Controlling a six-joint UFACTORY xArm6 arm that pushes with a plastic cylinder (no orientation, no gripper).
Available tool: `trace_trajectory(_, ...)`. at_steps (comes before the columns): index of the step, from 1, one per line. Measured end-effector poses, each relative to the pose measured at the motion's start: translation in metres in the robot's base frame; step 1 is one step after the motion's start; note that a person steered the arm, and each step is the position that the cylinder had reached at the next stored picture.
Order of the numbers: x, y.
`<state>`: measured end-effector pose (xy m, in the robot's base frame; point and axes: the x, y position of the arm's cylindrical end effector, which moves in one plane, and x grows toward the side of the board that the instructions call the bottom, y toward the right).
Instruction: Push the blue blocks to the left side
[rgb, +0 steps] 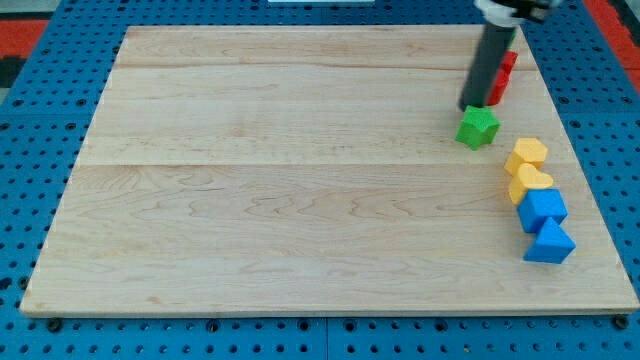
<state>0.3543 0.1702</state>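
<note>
Two blue blocks lie near the view's right edge: a blue cube-like block (542, 208) and, just below it, a blue triangular block (549, 243). They touch each other. My tip (472, 106) is well above them, at the upper right, just above the green star block (478, 127). The rod partly hides a red block (503, 78).
Two yellow blocks, one hexagonal (526, 153) and one heart-like (529, 181), stack in a column right above the blue blocks. The wooden board (280, 180) rests on a blue pegboard; its right edge runs close to the blue blocks.
</note>
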Motion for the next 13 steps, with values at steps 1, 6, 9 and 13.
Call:
trace_trajectory(1,0.001,0.117)
trace_trajectory(6,0.215,-0.009)
trace_trajectory(9,0.215,0.074)
trace_trajectory(13,0.199,0.102)
